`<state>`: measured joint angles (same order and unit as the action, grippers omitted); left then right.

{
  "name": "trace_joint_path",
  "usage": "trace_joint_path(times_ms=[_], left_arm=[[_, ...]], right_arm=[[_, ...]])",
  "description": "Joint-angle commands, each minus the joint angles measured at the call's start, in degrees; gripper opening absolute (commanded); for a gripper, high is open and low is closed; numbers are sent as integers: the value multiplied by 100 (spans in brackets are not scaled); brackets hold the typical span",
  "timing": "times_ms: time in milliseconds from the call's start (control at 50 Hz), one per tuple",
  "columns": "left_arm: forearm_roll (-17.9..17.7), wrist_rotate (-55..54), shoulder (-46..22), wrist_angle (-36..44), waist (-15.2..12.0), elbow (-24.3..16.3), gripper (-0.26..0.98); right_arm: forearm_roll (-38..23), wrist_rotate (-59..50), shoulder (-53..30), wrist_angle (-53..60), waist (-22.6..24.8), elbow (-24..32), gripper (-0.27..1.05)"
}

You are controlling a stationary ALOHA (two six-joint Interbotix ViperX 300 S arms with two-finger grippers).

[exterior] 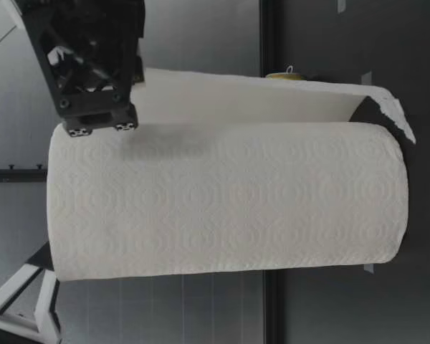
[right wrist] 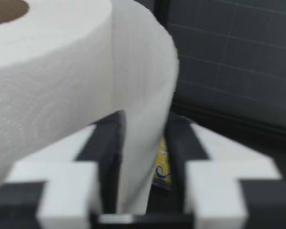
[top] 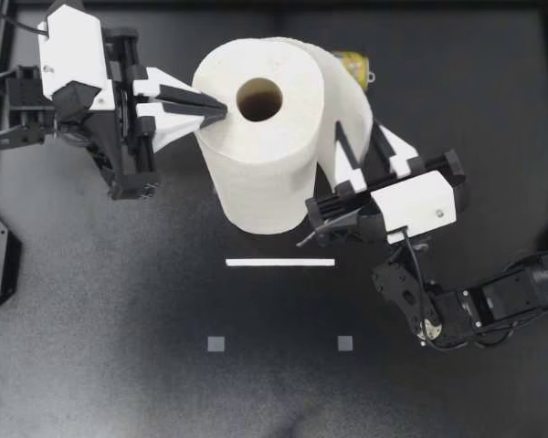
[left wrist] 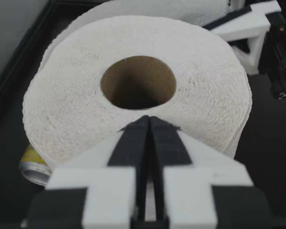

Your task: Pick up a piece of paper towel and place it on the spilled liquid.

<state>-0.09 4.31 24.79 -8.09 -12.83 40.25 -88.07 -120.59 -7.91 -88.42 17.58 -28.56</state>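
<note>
Black tabletop [top: 119, 301] carries the upright paper towel roll [top: 256, 164], midway between its side edges. My left end effector [top: 221, 109], clenched, presses the roll's top beside the core. My right end effector [top: 356, 130] is released and straddles the loose sheet [top: 347, 91]. That sheet looks light, limp and easily torn, so I would pinch near its free edge.

Left gripper [top: 219, 109] comes in from the left side, held level, fingers [left wrist: 133, 143] pressed together with the tips meeting. Right gripper [top: 357, 130] comes in from the right side and points away from its own base, fingers [right wrist: 105, 148] parted, elbow folded back behind the wrist.
</note>
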Motion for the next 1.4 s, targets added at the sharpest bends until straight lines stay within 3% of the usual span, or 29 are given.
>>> trace_joint_path(times_ms=[0,200,260,980,1380], left_arm=[[-9,-9,-114,-62,-26,18,12],[-9,-18,-123,-62,-18,26,12],[-9,-26,-123,-62,-18,35,12],[-114,-141,-483,-413,-185,114,12],[-123,-141,-413,-387,-193,149,12]], right_arm=[[-79,0,132,-18,-53,44,26],[-70,-18,185,88,-62,-105,-5],[-62,-18,202,141,-62,-149,-9],[1151,-316,158,149,88,-1002,-9],[1890,-1046,-193,694,-44,-2013,-9]])
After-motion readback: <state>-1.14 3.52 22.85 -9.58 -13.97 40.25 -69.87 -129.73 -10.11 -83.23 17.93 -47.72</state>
